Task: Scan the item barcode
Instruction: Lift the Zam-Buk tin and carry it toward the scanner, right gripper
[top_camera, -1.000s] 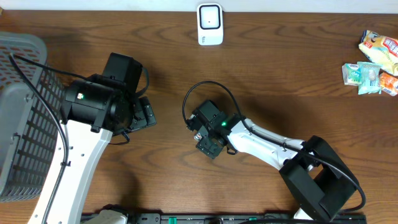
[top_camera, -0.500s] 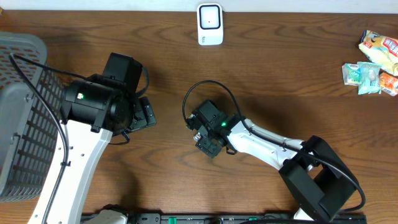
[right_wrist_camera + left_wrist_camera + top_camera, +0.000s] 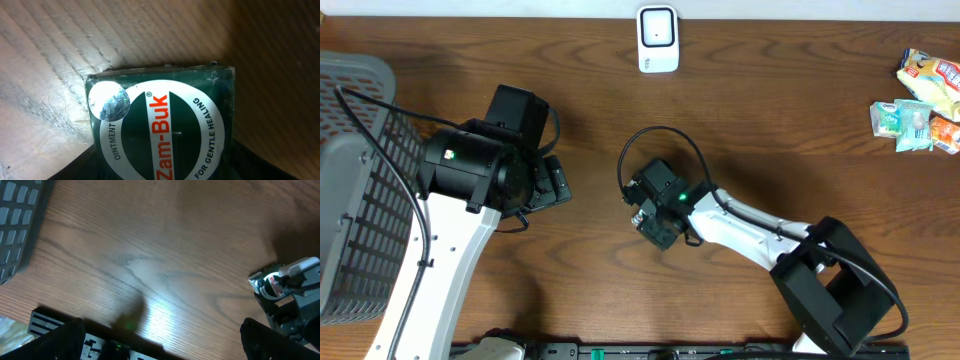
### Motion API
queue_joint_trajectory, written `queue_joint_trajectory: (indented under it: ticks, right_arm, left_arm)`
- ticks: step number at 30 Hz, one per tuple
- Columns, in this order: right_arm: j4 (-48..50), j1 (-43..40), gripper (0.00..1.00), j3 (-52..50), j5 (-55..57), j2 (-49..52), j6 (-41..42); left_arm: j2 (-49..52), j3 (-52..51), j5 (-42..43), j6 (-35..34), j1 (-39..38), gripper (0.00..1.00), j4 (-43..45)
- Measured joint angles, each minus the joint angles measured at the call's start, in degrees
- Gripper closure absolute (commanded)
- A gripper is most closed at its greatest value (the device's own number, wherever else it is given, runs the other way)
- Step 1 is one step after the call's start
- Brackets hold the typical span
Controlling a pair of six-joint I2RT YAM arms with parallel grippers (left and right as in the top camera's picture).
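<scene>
A brown wooden table (image 3: 800,110) was seen from above, with 2 white-and-black robot arms reaching over it. The right gripper (image 3: 655,225) pointed down near the middle of the table and hid the item from the overhead camera. Its wrist camera showed a dark green Zam-Buk ointment box (image 3: 165,125) lying flat on the wood, label up, with a shiny round sticker at one corner. The box lay between 2 dark fingers (image 3: 65,167) at the bottom corners of that view. The jaws stood partly apart, and whether they pressed on the box could not be told. The left gripper (image 3: 162,335) hovered over bare wood, spread wide and holding nothing. A white scanner (image 3: 658,38) stood at the far edge, well apart from the box. A grey basket (image 3: 350,150) sat at the left, and a few snack packets (image 3: 920,100) lay at the far right.
</scene>
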Motion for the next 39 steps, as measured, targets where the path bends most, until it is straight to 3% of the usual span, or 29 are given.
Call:
queue_joint_trajectory:
  ticks: [12,22,39]
  right_arm:
    - [0.0,-10.2,0.44,-0.2,-16.0,-0.3,-0.1]
    - [-1.3,-23.3,0.46,-1.0,-46.4,-0.3,-5.6]
    - [2.5,-26.7,0.46,-1.0,-78.4,-0.3,-9.0]
  left_arm:
    - [0.0,0.0,0.0,0.0,0.0,0.02,0.0]
    - [0.0,0.0,0.0,0.0,0.0,0.02,0.0]
    - [0.0,0.0,0.0,0.0,0.0,0.03,0.0]
